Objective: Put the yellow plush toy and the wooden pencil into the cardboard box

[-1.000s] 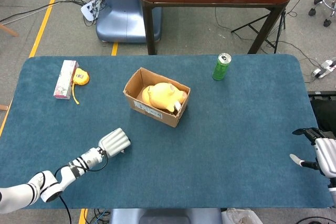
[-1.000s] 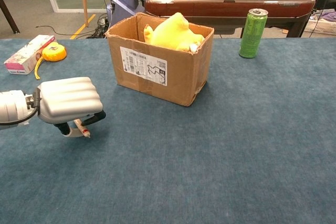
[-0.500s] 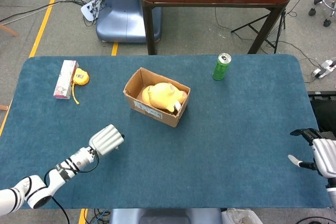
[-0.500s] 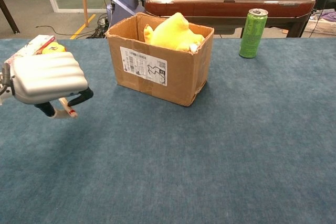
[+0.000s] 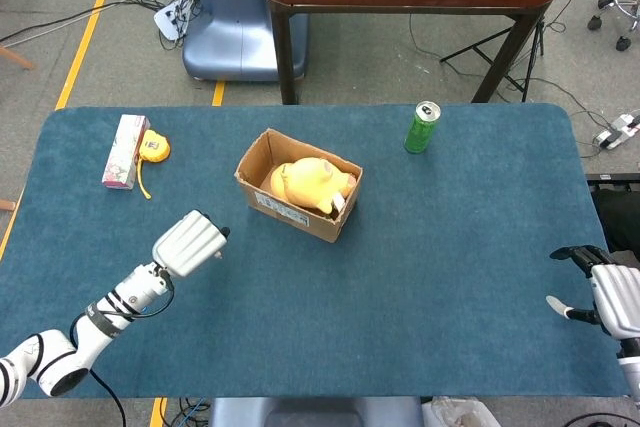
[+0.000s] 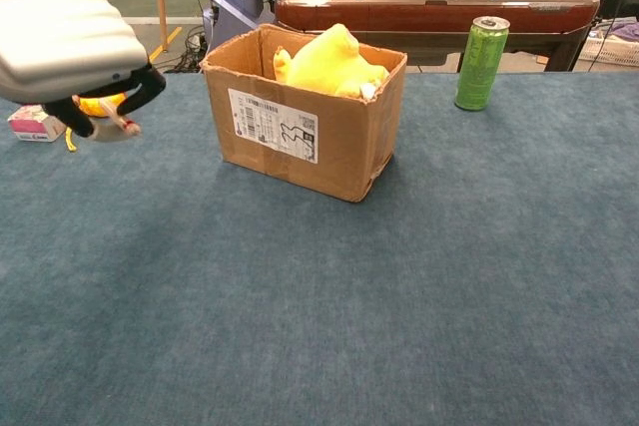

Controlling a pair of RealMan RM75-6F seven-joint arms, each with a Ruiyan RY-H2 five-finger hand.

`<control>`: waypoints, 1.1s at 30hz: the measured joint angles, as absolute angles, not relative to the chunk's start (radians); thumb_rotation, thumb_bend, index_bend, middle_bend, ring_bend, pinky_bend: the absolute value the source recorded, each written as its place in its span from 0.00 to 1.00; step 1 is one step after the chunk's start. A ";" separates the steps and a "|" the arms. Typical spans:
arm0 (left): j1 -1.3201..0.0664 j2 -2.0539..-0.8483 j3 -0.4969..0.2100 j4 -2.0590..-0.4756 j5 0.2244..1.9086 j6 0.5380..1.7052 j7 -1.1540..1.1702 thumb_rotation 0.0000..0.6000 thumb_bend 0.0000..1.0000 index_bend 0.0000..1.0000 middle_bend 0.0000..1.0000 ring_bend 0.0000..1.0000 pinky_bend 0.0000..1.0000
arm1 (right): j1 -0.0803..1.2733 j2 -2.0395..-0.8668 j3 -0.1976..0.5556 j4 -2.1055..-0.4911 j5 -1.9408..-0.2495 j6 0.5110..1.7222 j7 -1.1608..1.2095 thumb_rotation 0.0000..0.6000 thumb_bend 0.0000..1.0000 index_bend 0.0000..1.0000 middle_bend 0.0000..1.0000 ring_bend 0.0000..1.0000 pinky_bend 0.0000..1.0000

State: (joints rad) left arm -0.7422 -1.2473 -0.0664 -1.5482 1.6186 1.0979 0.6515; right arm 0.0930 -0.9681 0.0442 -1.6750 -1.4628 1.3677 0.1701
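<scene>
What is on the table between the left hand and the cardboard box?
Nothing: in the head view only bare blue cloth lies between the left hand and the cardboard box.

Yellow plush toy [image 6: 329, 64] sits inside the open cardboard box [image 6: 300, 137]; wooden pencil [image 6: 118, 122] rides pinched under the raised left robot hand [image 6: 70, 47].

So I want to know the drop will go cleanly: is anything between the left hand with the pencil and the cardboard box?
Nothing visible does. The left hand pinches the wooden pencil left of the brown cardboard box, with only bare blue table cloth between them. The yellow plush toy already fills part of the box.
</scene>
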 measured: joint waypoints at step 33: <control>-1.003 -1.480 -0.290 -1.391 1.430 0.974 0.685 1.00 0.24 0.68 0.87 0.81 0.95 | 0.097 -0.944 0.039 -1.688 -1.442 1.334 0.185 1.00 0.14 0.35 0.36 0.24 0.47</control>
